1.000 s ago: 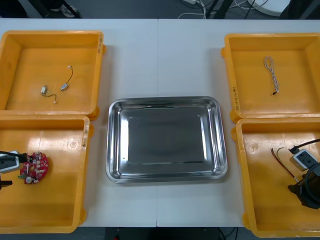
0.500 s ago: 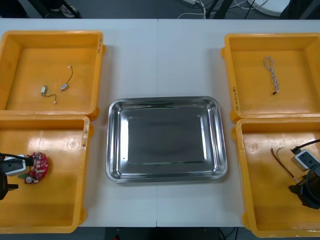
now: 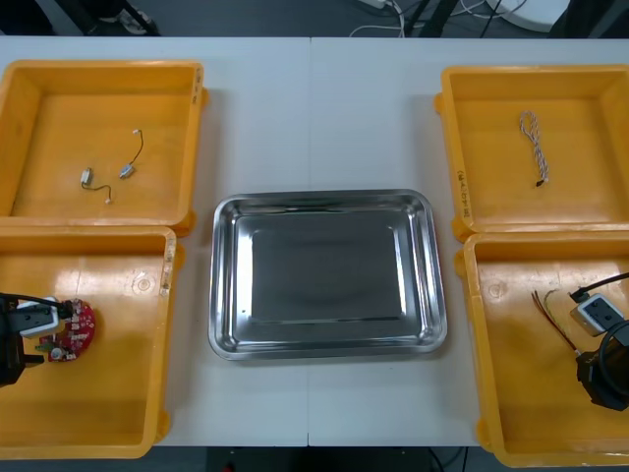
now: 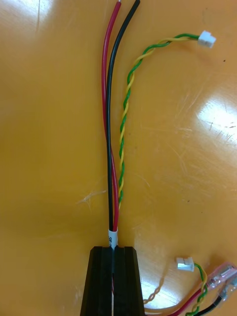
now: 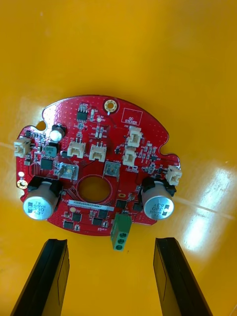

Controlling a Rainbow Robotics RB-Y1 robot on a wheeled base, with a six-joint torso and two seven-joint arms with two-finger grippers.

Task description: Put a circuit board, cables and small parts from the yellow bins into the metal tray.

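Left wrist view: my left end effector (image 5: 109, 246) gapes wide just short of the board (image 5: 98, 163), which lies flat in its bin (image 5: 158, 44), ready to straddle it. My right end effector (image 4: 114, 251) clamps the cable (image 4: 109, 123) by its white sleeve for lifting.

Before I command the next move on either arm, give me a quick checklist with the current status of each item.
1. Left gripper open at the circuit board: ok.
2. Board between the left fingers: not ok, it lies just beyond their tips.
3. Right gripper shut on the cable bundle: ok.
4. Bundle free of the other cables beside the right fingers: cannot tell.
5. Metal tray bare for the drop: ok.
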